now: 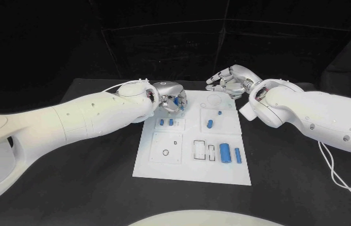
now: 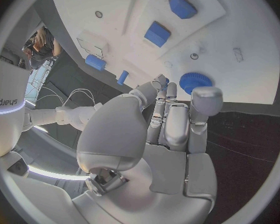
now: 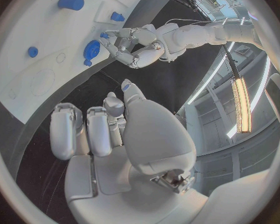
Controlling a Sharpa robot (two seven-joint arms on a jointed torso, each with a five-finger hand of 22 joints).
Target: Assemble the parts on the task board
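White and flat, the board (image 1: 191, 171) lies in the middle of the black worktop (image 1: 88, 185). It has small square plates on it and thin outlines of shapes. Small blue parts sit on the board. Two short blue blocks (image 1: 166, 122) lie side by side near the left hand. A blue peg (image 1: 210, 123) lies on a plate in the middle, and a tiny blue bit (image 1: 219, 113) sits just past it. Two blue tubes (image 1: 226, 153) lie next to each other near the right edge of the board, one fat and one thin. In the left wrist view a round blue wheel (image 2: 195, 81) with a bumpy rim shows near the board's edge, right by the fingertips (image 2: 160, 82). The left hand (image 1: 171, 100) is over the far left corner of the board. Its fingers are bent and close together, and a bit of blue shows between them, but I cannot tell if it grips anything. The right hand (image 1: 229, 82) is up in the air, past the far right corner of the board. Its fingers are curled in and hold nothing. Black cloth hangs behind the worktop, and the wall there is dark.
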